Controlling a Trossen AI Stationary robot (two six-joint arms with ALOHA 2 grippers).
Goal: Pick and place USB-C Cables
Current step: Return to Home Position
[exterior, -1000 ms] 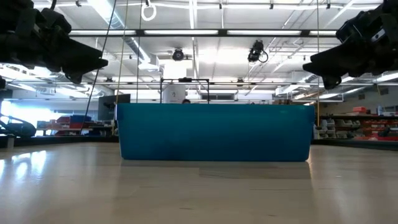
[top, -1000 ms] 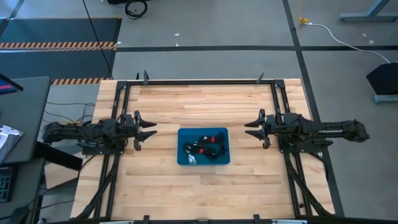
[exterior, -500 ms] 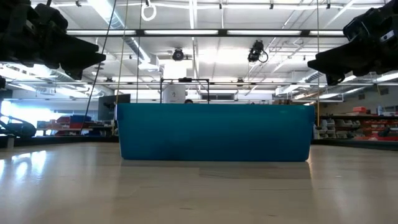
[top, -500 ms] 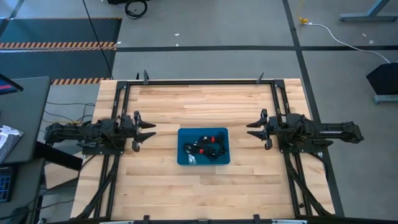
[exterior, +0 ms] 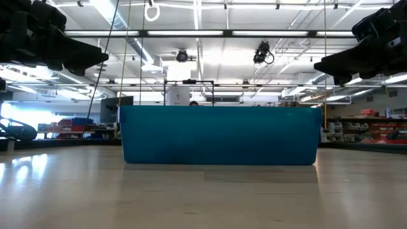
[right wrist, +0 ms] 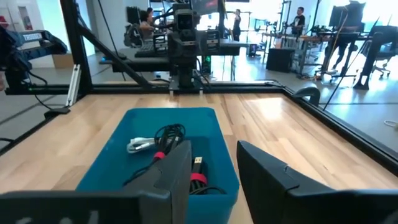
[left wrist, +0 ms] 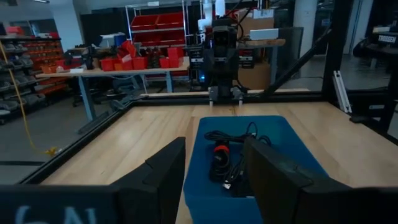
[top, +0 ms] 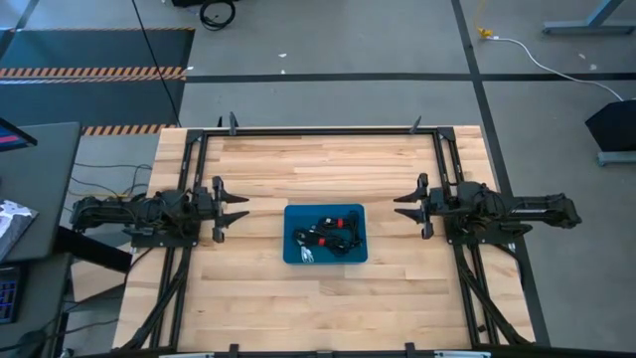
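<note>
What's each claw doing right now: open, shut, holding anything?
Left claw: open, empty, left of the tray.
Right claw: open, empty, right of the tray.

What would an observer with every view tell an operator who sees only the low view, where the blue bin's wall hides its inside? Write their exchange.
Operator: Is anything in the blue bin?
Observer: Yes. The high view shows coiled black USB-C cables with red ties lying inside it.
Operator: Are the jaws holding anything?
Observer: No. The left arm and right arm flank the bin, apart from it, jaws open and empty.
</note>
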